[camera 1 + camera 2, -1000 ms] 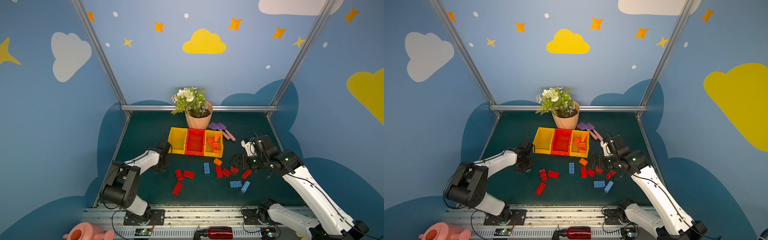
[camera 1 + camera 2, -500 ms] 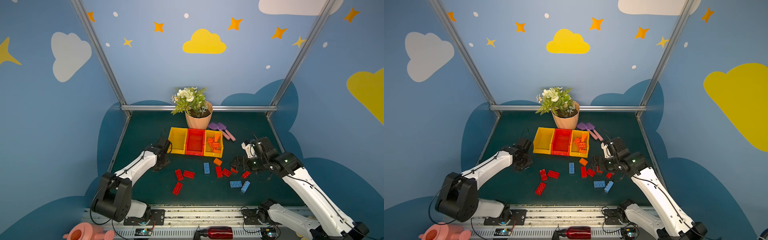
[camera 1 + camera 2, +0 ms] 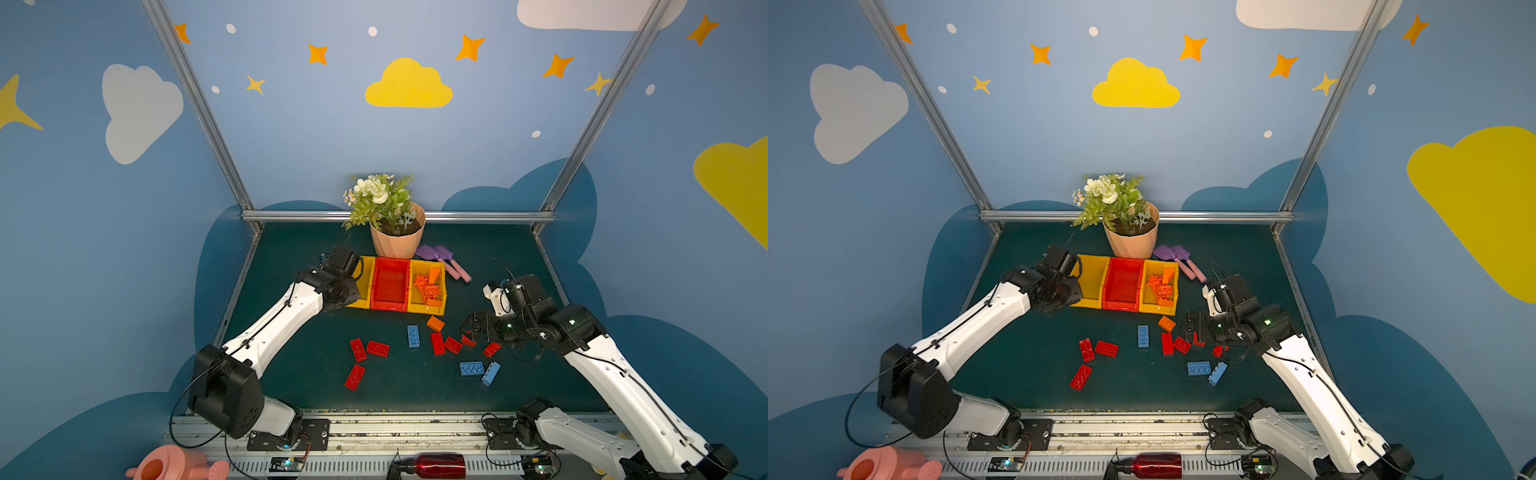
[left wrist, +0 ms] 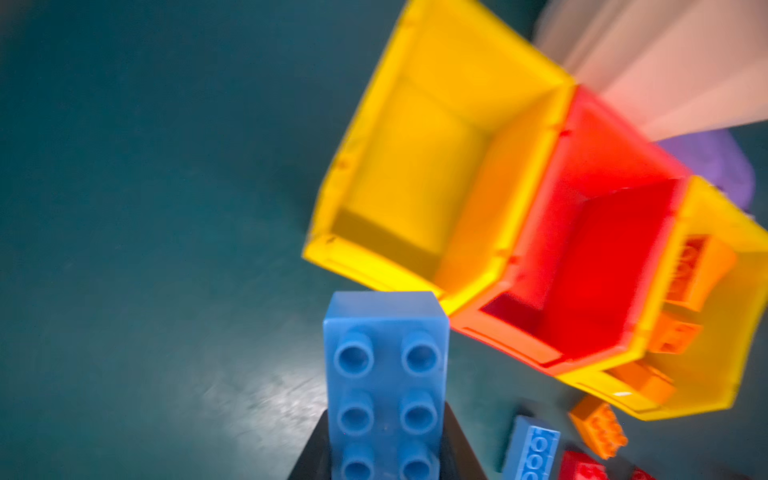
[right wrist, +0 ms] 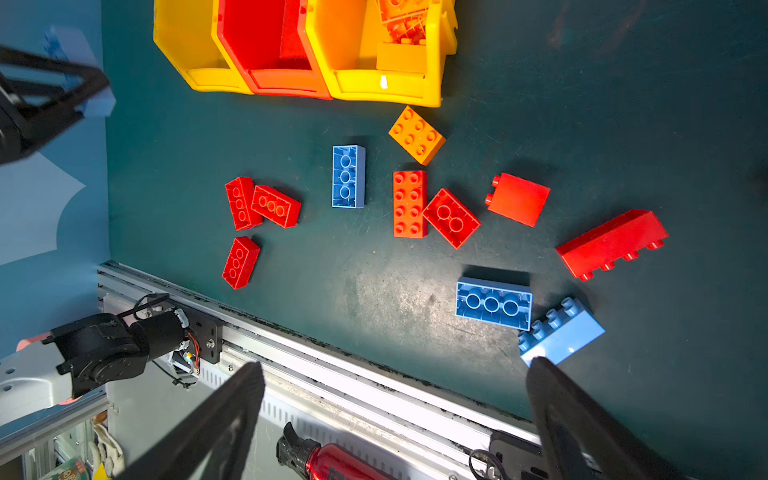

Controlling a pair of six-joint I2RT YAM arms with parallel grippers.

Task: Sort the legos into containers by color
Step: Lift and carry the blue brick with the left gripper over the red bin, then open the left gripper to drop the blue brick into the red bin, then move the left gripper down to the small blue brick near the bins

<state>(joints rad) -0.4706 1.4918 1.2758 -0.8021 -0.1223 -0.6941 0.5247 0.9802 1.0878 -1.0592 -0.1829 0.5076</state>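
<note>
My left gripper (image 4: 386, 415) is shut on a light blue lego (image 4: 386, 365), studs facing the camera. In both top views it hovers at the left edge of the left yellow container (image 3: 365, 291), whose bare floor (image 4: 415, 166) shows in the left wrist view. Beside it stand the red container (image 3: 388, 307), with nothing in it, and the right yellow container (image 3: 428, 309), which holds orange legos. Several red legos (image 3: 377, 348), blue ones (image 3: 413, 336) (image 3: 471, 368) and an orange one (image 3: 435, 323) lie loose on the mat. My right gripper (image 3: 473, 327) (image 5: 395, 365) is open above the red legos on the right.
A peach flower pot (image 3: 397, 241) and purple-pink toy shovels (image 3: 444, 259) sit behind the containers. The metal rail (image 3: 374, 428) runs along the front edge, with a pink watering can (image 3: 166, 467) and a red bottle (image 3: 432, 465) below it.
My left arm has lifted and swung back toward the left yellow container with the blue lego in its grip. The right arm has barely moved.
</note>
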